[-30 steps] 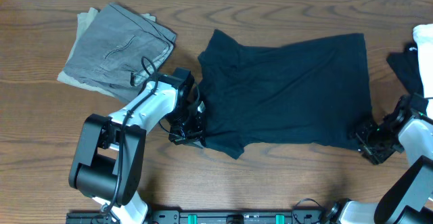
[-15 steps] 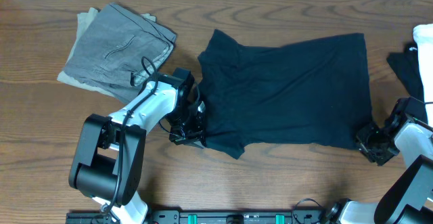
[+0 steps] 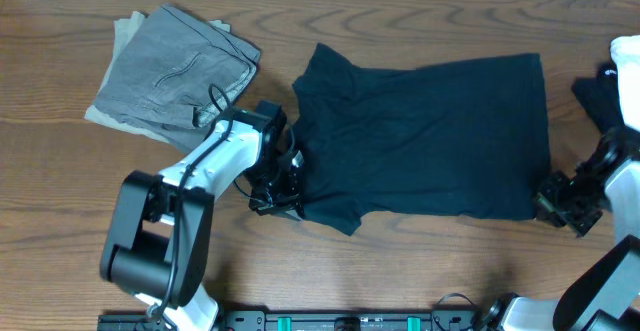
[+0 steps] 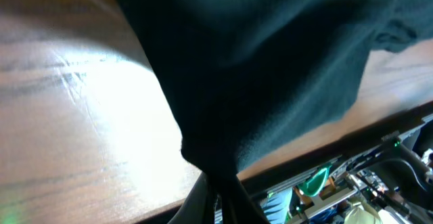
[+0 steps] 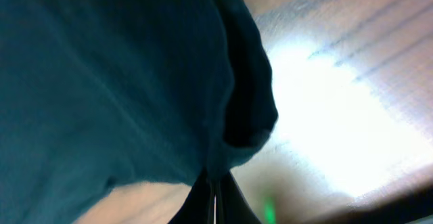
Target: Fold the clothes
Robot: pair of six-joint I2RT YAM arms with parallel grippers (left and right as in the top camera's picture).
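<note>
Fabric of the black T-shirt (image 3: 430, 136) lies spread flat across the middle of the wooden table (image 3: 400, 271), with the collar and sleeves toward the left and the hem toward the right. The left gripper (image 3: 283, 193) sits at the shirt's lower left edge, by the near sleeve. In the left wrist view its jaws are drawn together on a bunched fold of the dark cloth, which narrows to a point between them. The right gripper (image 3: 556, 199) sits at the shirt's lower right corner, at the near end of the hem. In the right wrist view its jaws are likewise pinched tight on a gathered corner of the fabric, and the rest of the shirt fans out above and to the left. The near edge of the shirt runs between the two grippers. A folded grey garment (image 3: 175, 71) lies at the far left, just beside the left arm and apart from the shirt. A white cloth (image 3: 628, 56) shows at the right edge of the overhead view.
</note>
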